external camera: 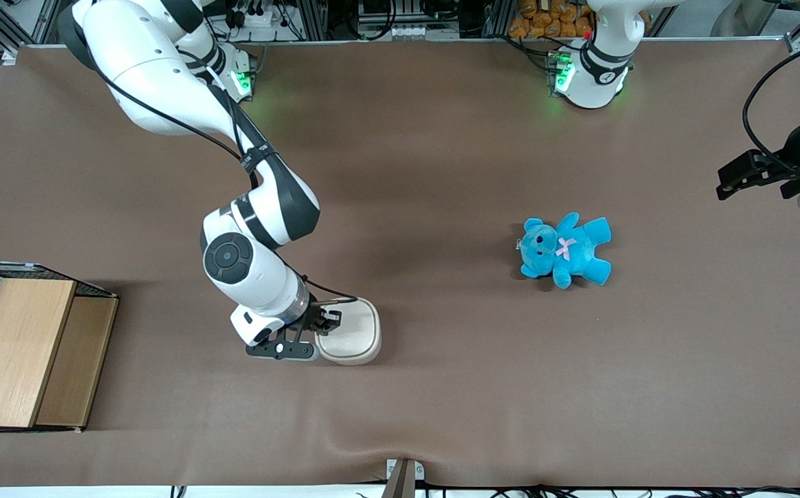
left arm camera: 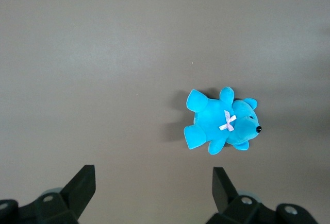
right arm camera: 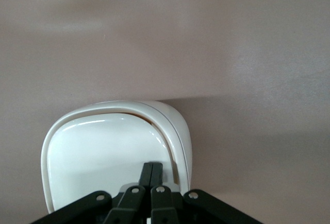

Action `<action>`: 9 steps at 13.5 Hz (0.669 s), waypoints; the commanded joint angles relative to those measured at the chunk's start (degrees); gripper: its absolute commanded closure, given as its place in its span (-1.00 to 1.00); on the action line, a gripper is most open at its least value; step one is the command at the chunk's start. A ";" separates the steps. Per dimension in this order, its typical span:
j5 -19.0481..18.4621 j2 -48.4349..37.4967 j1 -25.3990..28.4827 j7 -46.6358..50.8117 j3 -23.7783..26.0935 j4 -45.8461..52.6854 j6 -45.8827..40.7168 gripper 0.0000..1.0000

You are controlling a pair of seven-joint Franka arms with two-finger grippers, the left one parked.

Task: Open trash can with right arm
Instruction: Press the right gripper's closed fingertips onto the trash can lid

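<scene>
The table where I work is covered by a smooth brown cloth (external camera: 441,152), matt, with a soft fold near the edge closest to the front camera. At that edge a small metal bracket (external camera: 403,477) stands. At the edge farthest from the camera I see aluminium frame bars (external camera: 317,17), and green light (external camera: 261,104) falls on the cloth. My gripper (external camera: 317,332), fingers together, is at the trash can lid, well above this cloth.

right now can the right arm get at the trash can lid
Probably yes: the gripper, fingers shut together, already sits on the trash can lid's edge, and nothing stands between them.
</scene>
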 commanded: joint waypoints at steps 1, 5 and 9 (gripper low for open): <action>-2.29 1.40 0.82 1.60 -0.21 1.04 0.66 1.00; -2.56 1.40 0.82 1.60 -0.21 0.69 1.36 1.00; -2.91 1.67 0.82 1.60 -0.21 -0.28 2.51 1.00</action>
